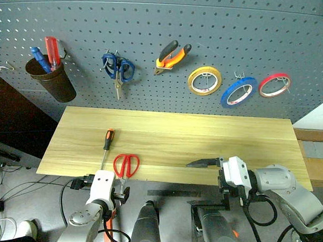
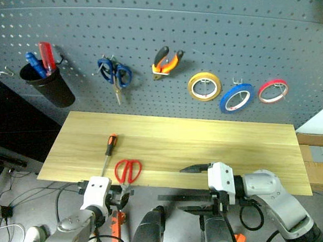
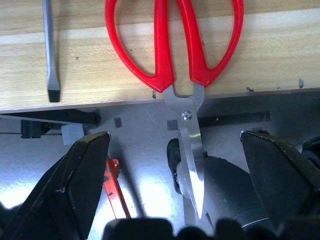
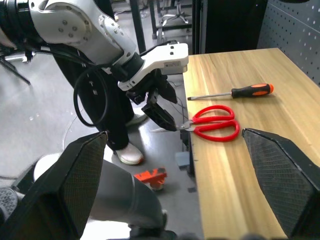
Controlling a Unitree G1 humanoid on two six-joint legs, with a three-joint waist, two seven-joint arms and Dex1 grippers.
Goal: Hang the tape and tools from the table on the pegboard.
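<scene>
Nearest, the left gripper [image 3: 175, 165] hangs open at the near edge of the light yellowish plank table [image 1: 205, 135], its black fingers either side of the red-handled scissors [image 1: 126, 166], whose blades jut past that edge. Just beside them lies the slim orange-and-black screwdriver [image 1: 107, 144]. Off to the right, the right gripper [image 1: 205, 163] is open too, holding nothing, over the table's edge. On the dark grey pegboard [image 1: 211, 27] hang the orange-and-black pliers [image 1: 171, 57] and the thin blue tape ring [image 1: 238, 92].
</scene>
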